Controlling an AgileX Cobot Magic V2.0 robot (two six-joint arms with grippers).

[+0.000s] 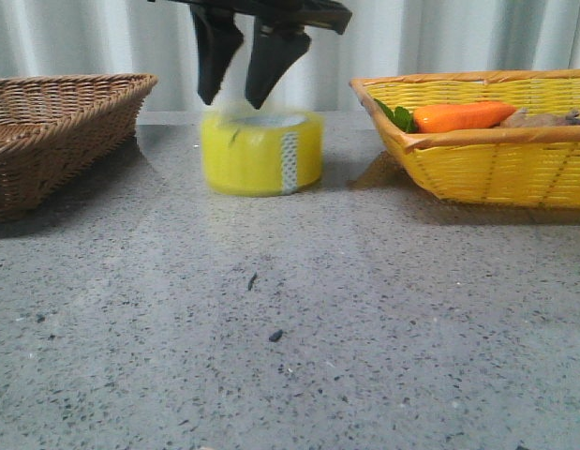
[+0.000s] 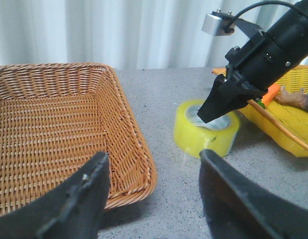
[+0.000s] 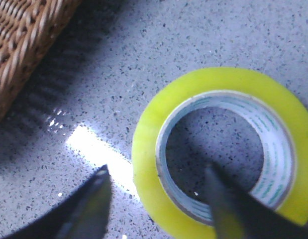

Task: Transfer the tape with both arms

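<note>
R gripper (image 1: pixel 241 97) fingers spread apart, hanging over the tape (image 1: pixel 261 152), nothing between them. Front view: tips level w/ the roll's top edge, contact can't be told. R wrist view settles more: one finger (image 3: pixel 233 209) sits over the roll's core hole, the other (image 3: pixel 86 206) outside the yellow wall, so the fingers straddle the wall of the tape (image 3: pixel 216 149) w/o closing on it. L wrist view shows the same gripper (image 2: pixel 218 102) from the side, tip down at the roll's pale top face.

L gripper (image 2: pixel 154 191) fingers also apart, empty; seen only in its own wrist view, over the near corner of the brown wicker basket (image 2: pixel 54 129), tape (image 2: pixel 206 128) a little beyond. L arm not in front view.

Tape lies flat on the grey speckled tabletop (image 1: pixel 290 328), hole up, between the two baskets, touching neither. Front view gives a whitish patterned strip on its side wall; R wrist view gives the white core w/ green print.

Brown basket (image 1: pixel 55 131) at robot's left. Yellow basket (image 1: pixel 486 150) at right, holding an orange carrot (image 1: pixel 463 115) w/ green leaves; a brownish item beside the carrot, too unclear to name.
</note>
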